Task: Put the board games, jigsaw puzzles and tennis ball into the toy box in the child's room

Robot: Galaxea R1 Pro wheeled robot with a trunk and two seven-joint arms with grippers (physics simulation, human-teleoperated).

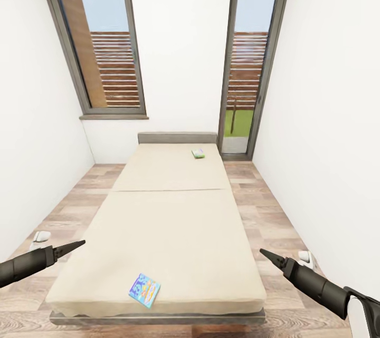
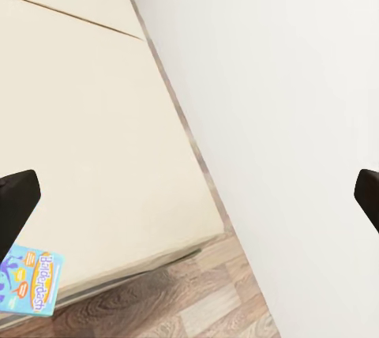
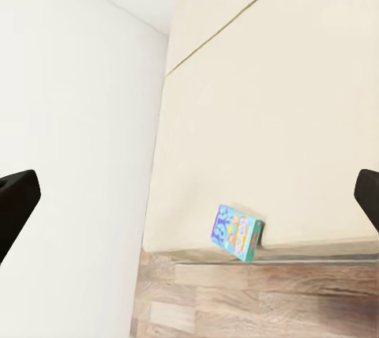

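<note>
The small flat blue board game box (image 1: 144, 290) lies near the foot edge of the beige bed (image 1: 174, 232), light and stiff, best pinched by its thin sides, between the left claw (image 1: 79, 244) and right claw (image 1: 263, 252), both spread wide, holding nothing.

Low bed (image 1: 169, 222), beige sheet, dark grey frame. Small blue board game (image 1: 144, 290) near foot edge; white-and-green board game (image 1: 198, 153) near headboard's right corner.
</note>
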